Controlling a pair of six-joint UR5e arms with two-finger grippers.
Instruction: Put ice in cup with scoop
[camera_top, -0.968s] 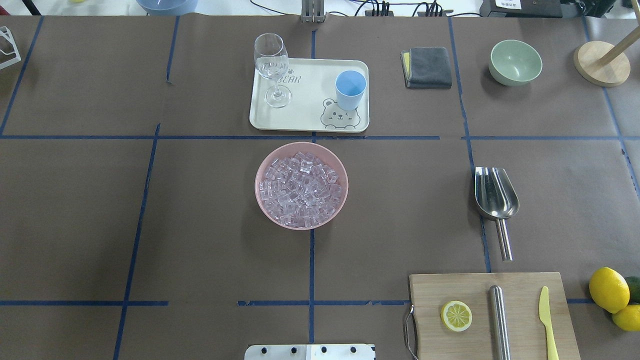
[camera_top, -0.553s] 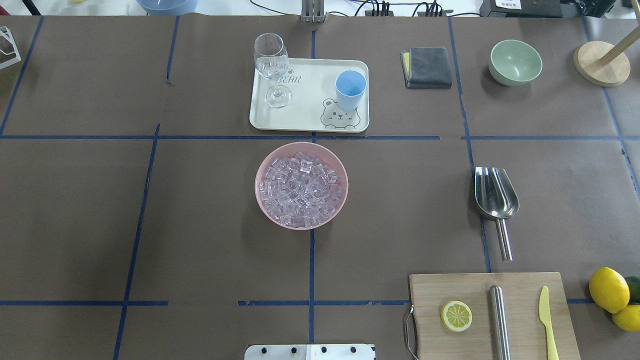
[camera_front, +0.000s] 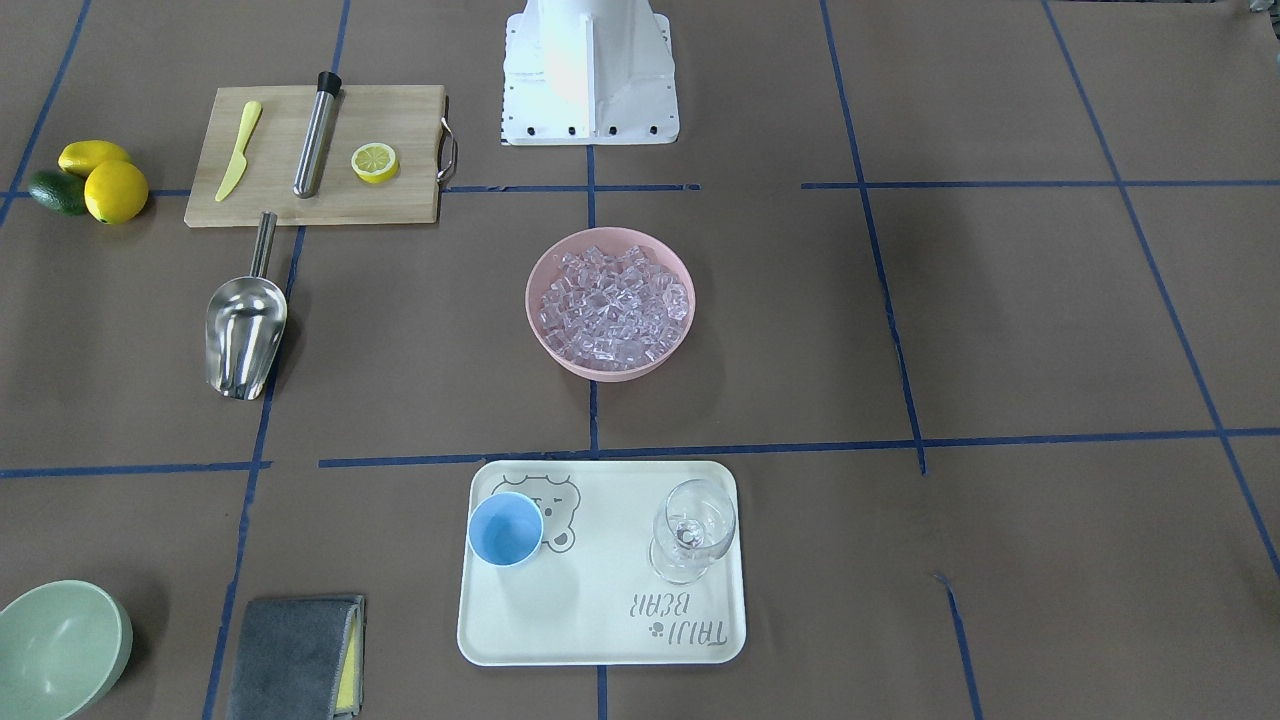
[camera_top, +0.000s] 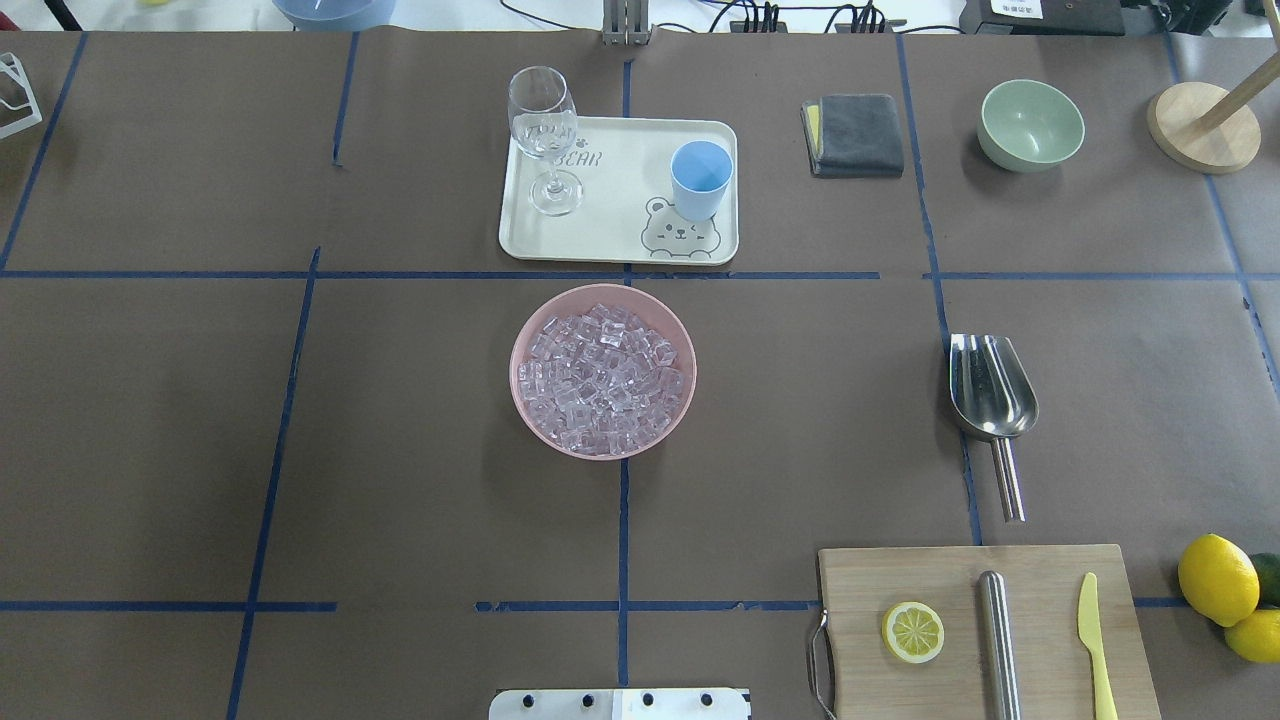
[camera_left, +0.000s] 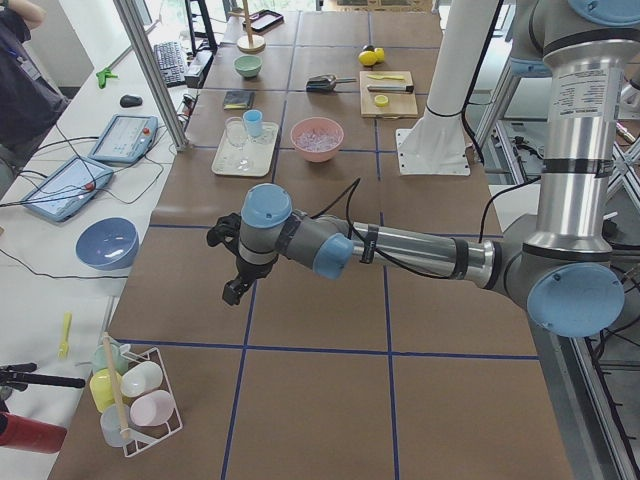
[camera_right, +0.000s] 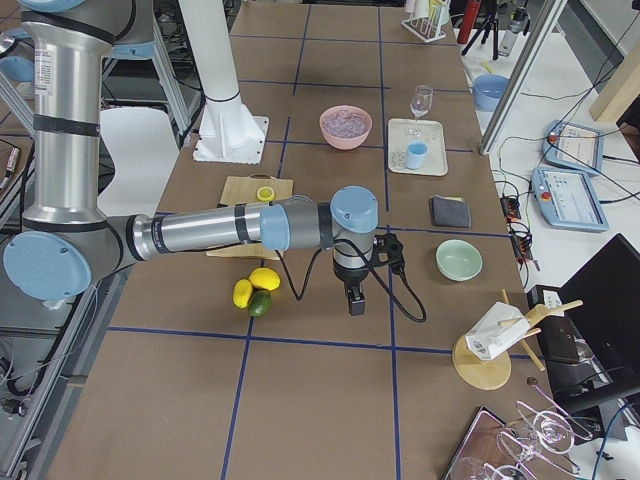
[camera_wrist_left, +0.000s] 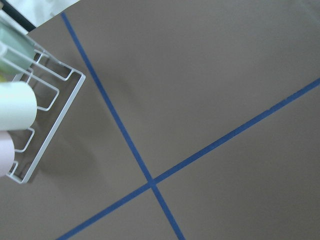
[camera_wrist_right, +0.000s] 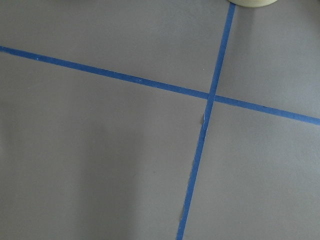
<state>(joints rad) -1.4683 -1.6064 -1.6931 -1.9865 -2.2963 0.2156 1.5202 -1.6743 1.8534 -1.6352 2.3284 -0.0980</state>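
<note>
Scoop (camera_top: 990, 388) lies flat — handle toward the cutting board (camera_top: 920, 573), mouth away

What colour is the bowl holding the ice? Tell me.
Pink; the bowl shows best in the overhead exterior view.

A robotics lab, seen from my cameras.
I see a brown-papered table (camera_top: 150, 450) gridded in blue tape (camera_top: 622, 520), a blue-edged touchscreen pendant (camera_left: 125, 138) beside it.

Left gripper (camera_left: 232, 291), right gripper (camera_right: 355, 303): closure unclear
</note>
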